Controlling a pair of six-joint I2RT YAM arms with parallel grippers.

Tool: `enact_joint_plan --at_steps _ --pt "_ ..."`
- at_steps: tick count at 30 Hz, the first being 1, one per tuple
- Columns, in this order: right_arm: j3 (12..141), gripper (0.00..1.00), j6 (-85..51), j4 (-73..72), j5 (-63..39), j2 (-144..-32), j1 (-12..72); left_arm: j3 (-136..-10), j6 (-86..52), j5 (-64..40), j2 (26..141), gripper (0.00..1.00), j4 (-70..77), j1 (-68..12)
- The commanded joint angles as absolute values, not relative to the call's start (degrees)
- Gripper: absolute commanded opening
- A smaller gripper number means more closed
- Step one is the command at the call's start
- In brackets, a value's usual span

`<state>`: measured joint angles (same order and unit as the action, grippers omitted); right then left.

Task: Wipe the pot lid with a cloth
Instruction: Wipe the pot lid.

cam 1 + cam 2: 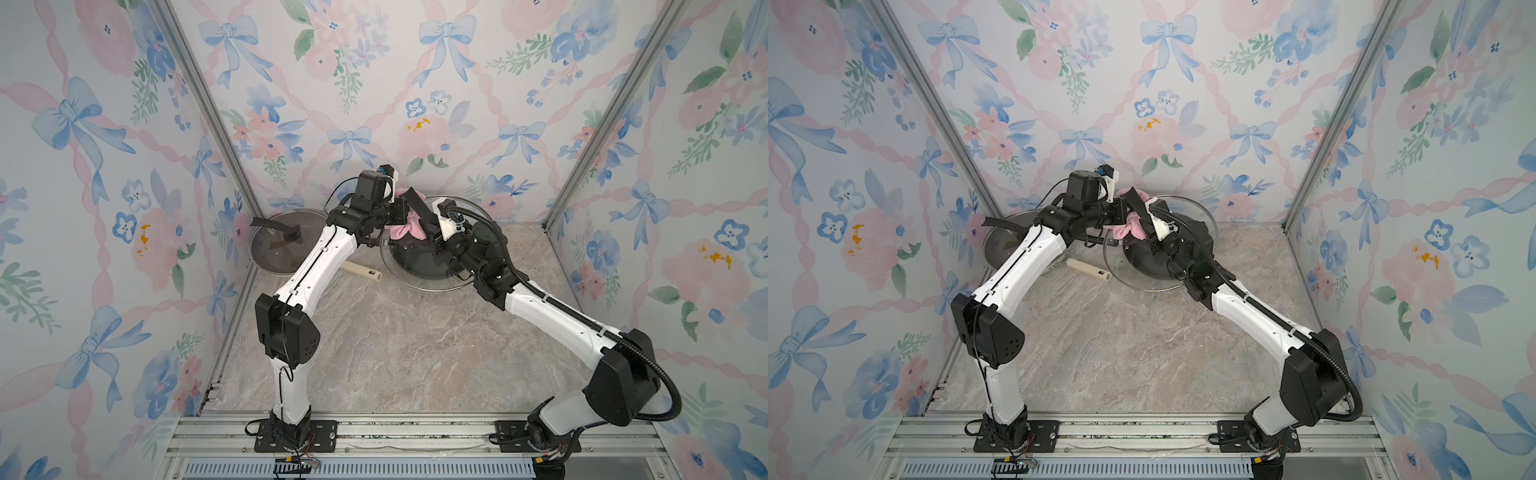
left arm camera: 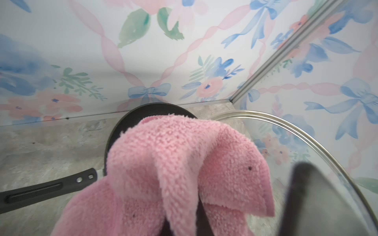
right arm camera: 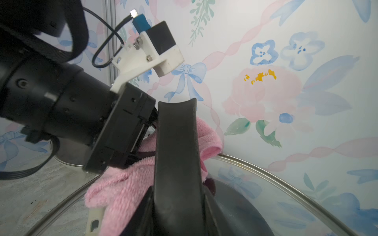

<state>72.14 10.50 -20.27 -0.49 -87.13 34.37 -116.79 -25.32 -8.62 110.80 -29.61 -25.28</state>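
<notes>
Pinching the cloth [image 2: 184,167] between nearly closed fingers, the left gripper [image 3: 144,151] holds the pink rag on the top of the pot lid [image 1: 415,286], just beside the lid's black strap handle [image 3: 177,143]. The rag bunches around the fingers and droops onto the glass, which likely gives a soft pad for rubbing instead of bare fingertips. The right gripper [image 1: 435,237] clamps the base of that handle from the side opposite the rag, its fingers closed on the strap. This is probably so the lid cannot slide or spin while it is rubbed.

The lid sits over a black pan [image 2: 126,122], seen through the glass in both top views. Whether the lid rests on the pan or is held slightly tilted above it cannot be told. To the left gripper's side of the lid, well apart from it, a second lid [image 1: 274,253] sits on another pan. A cream handle [image 1: 361,272] lies between the two lids. Wiping appears underway at the lid's left edge.
</notes>
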Motion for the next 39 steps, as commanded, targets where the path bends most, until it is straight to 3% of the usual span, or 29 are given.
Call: enact_joint_plan --at_steps 1,11,17,31,39 --pt "74.93 0.0 10.17 -32.79 -1.46 -82.67 34.6 -112.07 -25.43 -1.42 109.57 0.04 -31.64 -24.26" --pt "81.99 0.0 2.82 -43.35 14.28 -94.4 32.93 -95.62 -22.61 -11.21 99.27 0.04 -31.93 -32.54" --pt "85.88 0.0 -5.28 -44.31 18.51 -98.66 30.99 -94.57 -21.56 -17.4 99.83 0.05 -31.95 -36.6" --pt "73.42 0.0 1.72 -33.69 -2.05 -80.32 28.26 -104.48 -17.31 -2.66 106.04 0.04 -32.19 -25.93" --pt "75.01 0.0 4.84 -25.19 -8.35 -79.52 28.48 -114.6 -15.43 -1.85 109.44 0.04 -32.1 -23.88"
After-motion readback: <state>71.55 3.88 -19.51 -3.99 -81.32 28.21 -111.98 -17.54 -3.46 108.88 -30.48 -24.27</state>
